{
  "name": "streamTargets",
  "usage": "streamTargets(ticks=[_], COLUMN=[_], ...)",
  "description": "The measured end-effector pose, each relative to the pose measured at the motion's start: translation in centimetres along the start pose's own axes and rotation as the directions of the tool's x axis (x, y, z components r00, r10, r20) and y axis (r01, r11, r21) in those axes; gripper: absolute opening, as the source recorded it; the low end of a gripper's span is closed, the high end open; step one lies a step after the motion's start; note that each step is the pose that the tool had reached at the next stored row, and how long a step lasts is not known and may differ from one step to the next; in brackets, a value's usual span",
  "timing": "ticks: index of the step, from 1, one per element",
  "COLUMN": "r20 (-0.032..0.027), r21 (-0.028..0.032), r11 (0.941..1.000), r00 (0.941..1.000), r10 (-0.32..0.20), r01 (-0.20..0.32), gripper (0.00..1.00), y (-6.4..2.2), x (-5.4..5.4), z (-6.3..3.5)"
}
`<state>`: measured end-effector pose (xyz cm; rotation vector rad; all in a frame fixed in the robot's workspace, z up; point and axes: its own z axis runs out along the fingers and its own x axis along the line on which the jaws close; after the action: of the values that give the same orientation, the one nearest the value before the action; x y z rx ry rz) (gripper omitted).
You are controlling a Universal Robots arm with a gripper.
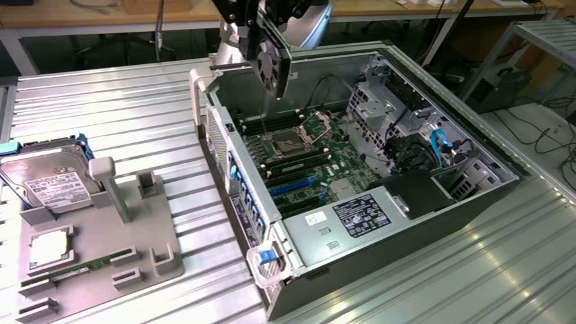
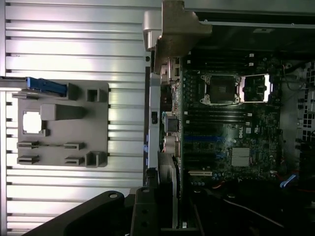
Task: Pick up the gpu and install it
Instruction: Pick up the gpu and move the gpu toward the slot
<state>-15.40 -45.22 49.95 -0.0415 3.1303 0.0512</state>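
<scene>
Ribbed metal tabletop [image 1: 135, 101], workbenches and cables behind it.

1. Grey fixture tray [image 1: 148, 239], near, at the exterior view's left. A CPU [image 1: 50, 246] and a narrow RAM stick [image 1: 81, 268] are laid in its recesses. A silver labelled hard drive [image 1: 50, 182] is stood at its farther end.

2. Computer case [image 1: 468, 202], side panel off, laid on the table to the exterior view's right of the tray. The motherboard [image 1: 306, 155] is exposed, with the processor socket empty and blue expansion slots [image 1: 293, 185] on its nearer part.

3. gpu [image 1: 272, 61], farthest item. It is hung on edge in the air above the far left corner of the case, fan side turned to the camera, clear of the motherboard and not seated in any slot.

4. Gripper [image 1: 263, 23], closed on the upper edge of the gpu, which is carried below it.

Handling, as judged: the card is taken to be light and stiff, yet fragile. The board can be cracked by bending, and the fan and the contact edge can be harmed by pressure. A hold across the long top edge, away from fan and contacts, is judged best, and the card is seen to be held there.
</scene>
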Motion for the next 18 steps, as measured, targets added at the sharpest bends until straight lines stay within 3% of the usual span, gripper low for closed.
streamTargets(ticks=[6,13,18], r20=[0.0000,-0.0001,0.0002], r21=[0.0000,0.0000,0.0002], r11=[1.0000,1.0000,1.0000], r00=[1.0000,1.0000,1.0000], r10=[0.000,0.000,0.009], r01=[0.000,0.000,-0.009], gripper=[0.28,0.28,0.28], y=[-0.05,-0.14,-0.18], x=[-1.5,-4.7,-6.0], z=[0.22,0.59,0.78])
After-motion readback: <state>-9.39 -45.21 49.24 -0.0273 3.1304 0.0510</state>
